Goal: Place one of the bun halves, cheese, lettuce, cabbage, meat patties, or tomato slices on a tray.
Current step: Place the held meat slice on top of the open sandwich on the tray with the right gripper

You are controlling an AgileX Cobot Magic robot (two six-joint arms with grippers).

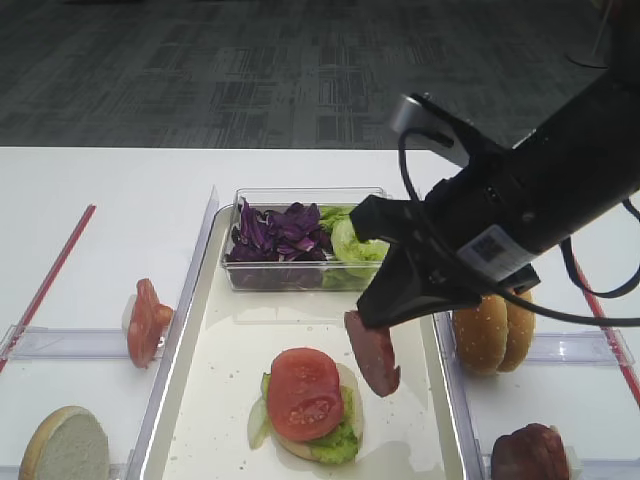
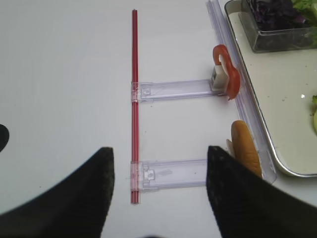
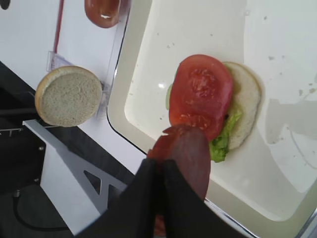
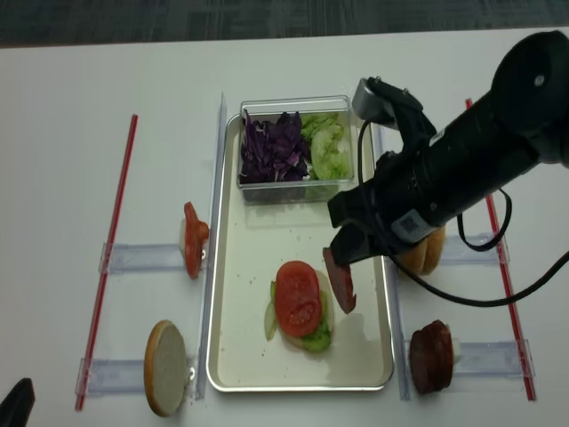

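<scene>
I have the right gripper (image 1: 372, 325) pinched shut on the top edge of a meat slice (image 1: 373, 353), hanging it on edge over the tray (image 1: 225, 350) beside the tomato-topped bun (image 1: 305, 395), ready to lay flat.

Meat patty (image 1: 373, 352) hanging above tray (image 1: 220, 400)
</scene>
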